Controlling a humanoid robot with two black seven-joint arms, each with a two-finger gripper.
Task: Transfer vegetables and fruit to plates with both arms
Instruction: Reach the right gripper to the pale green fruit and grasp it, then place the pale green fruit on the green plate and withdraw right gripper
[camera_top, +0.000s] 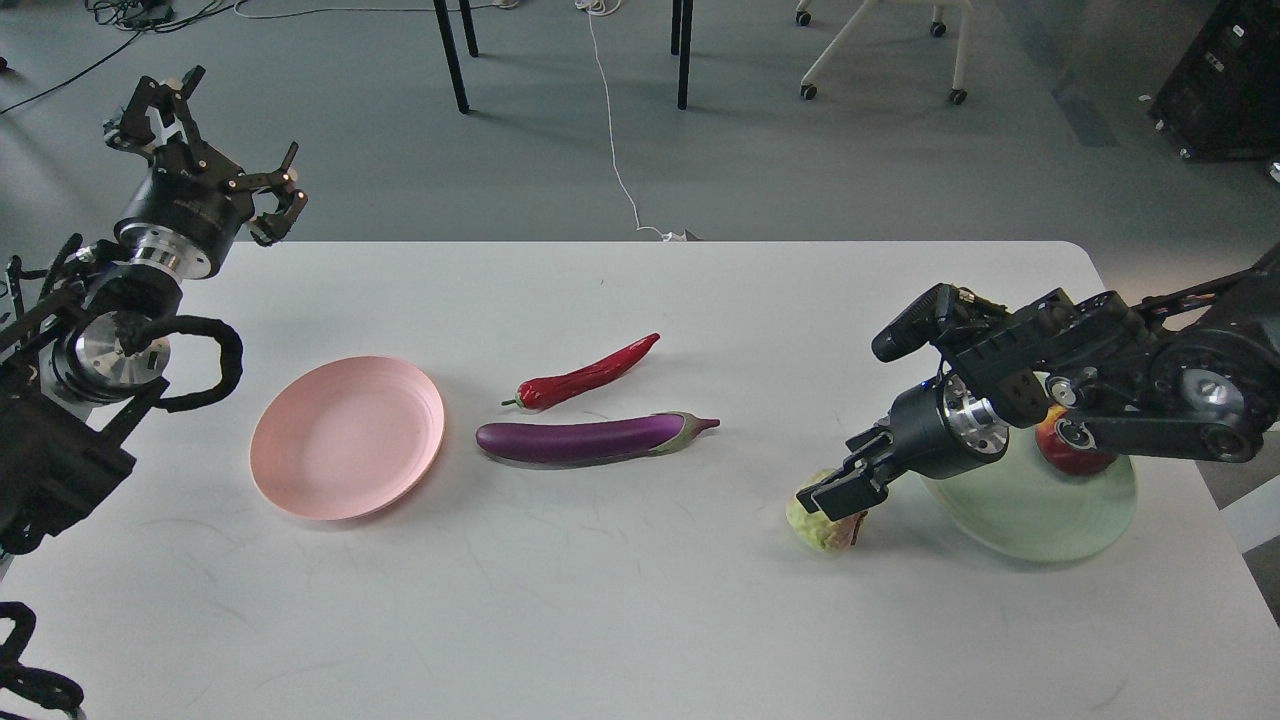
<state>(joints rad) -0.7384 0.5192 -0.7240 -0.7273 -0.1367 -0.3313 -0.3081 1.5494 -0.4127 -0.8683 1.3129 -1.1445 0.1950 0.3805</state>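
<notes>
White table nearest, bare front. Two plates: pink plate left, unoccupied; mint plate right, partly hidden by right arm. Two vegetables mid-table: eggplant, chili just behind, apart. Two fruits: red fruit on mint plate, mostly hidden; yellow-green fruit on table beside plate. Right gripper over it, fingers around top; actual grip unclear. Left gripper raised off table's far-left corner, fingers spread, holding nothing.

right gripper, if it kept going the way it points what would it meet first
Most likely the bumpy yellow-green fruit: the right gripper points down-left with its fingers already at its top. Actual contact is unclear from this view.
</notes>
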